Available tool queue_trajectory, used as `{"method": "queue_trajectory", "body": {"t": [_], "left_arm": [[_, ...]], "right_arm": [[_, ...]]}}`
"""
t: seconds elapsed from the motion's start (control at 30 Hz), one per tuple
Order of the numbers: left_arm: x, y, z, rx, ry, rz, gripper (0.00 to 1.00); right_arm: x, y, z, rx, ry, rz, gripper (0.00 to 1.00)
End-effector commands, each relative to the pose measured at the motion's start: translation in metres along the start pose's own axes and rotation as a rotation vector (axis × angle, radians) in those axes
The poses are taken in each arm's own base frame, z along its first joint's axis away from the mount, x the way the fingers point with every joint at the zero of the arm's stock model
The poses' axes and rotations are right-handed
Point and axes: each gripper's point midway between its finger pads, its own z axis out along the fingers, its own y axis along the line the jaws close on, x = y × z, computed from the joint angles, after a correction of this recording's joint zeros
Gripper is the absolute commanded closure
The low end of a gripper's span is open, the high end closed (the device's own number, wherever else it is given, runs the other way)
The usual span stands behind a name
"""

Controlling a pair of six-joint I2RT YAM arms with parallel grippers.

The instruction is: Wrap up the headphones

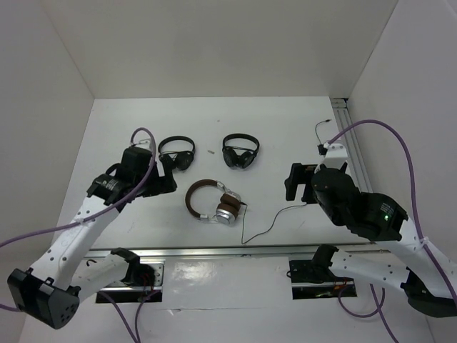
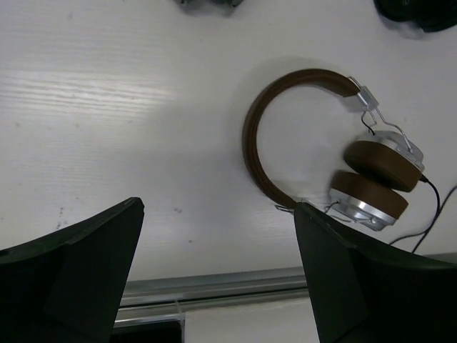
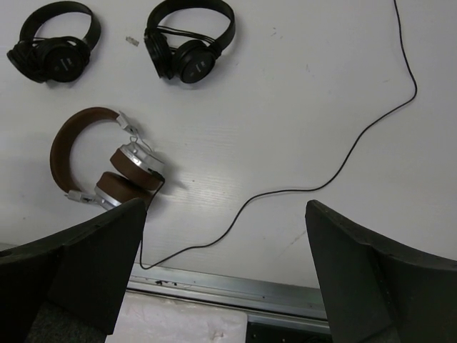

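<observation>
The headphones [image 1: 213,202], with a brown headband, brown pads and silver earcups, lie flat near the table's front middle, earcups folded together. They also show in the left wrist view [image 2: 321,143] and the right wrist view [image 3: 100,164]. Their thin black cable [image 1: 265,230] trails loose from the earcup toward the front rail, then curves away to the back right [image 3: 321,182]. My left gripper [image 1: 168,180] hovers open just left of the headband, holding nothing [image 2: 218,206]. My right gripper [image 1: 294,182] hangs open over the cable to the right, also empty [image 3: 226,205].
Two smaller all-black headphones [image 1: 176,152] [image 1: 240,150] lie behind the brown pair. A tiny white scrap [image 1: 211,151] sits between them. An aluminium rail [image 1: 214,251] runs along the table's front edge, another rail [image 1: 353,143] along the right side. White walls enclose the table.
</observation>
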Motion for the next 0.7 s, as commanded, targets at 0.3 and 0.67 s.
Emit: {"method": "queue_trajectory", "body": {"t": [0.3,0.67], "left_arm": [[0.022,-0.073,0.076,0.048,0.121,0.024,0.00],[0.078,-0.037,0.159,-0.170,0.252,0.052,0.00]], "right_arm": [[0.005,0.039,0.008,-0.168,0.023,-0.030,0.00],[0.004,0.046,-0.001,-0.257,-0.002,-0.019,0.00]]}}
